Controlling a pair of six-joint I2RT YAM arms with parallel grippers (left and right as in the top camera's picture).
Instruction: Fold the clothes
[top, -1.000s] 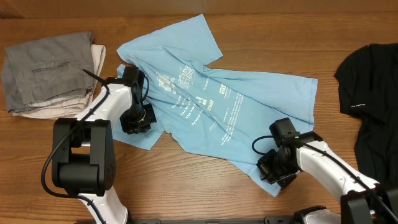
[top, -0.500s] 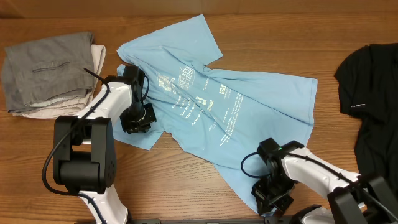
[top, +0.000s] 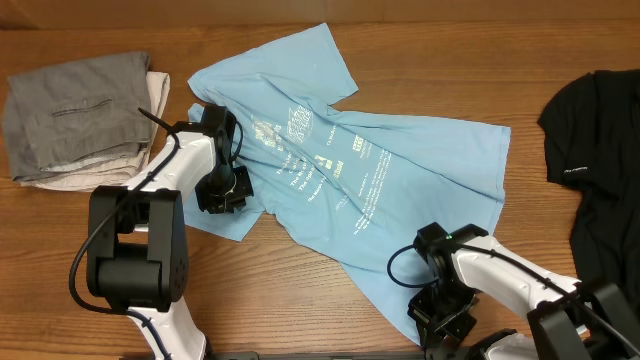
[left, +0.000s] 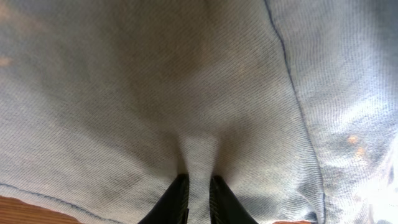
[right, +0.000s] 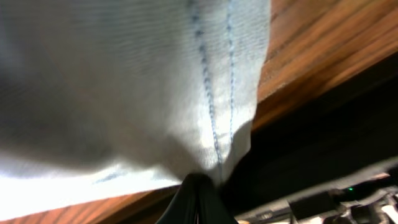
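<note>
Right jaws closed tight on the stitched hem of a light blue short-sleeved cotton T-shirt (top: 400, 165) at 5 o'clock by the wooden worktop (top: 290, 300) edge, left jaws nearly closed, letting go of a pleat of cloth at 9 o'clock, shirt spread print-up across centre

Matt cloth T-shirt (top: 400, 170), grained wood table (top: 300, 290)
</note>
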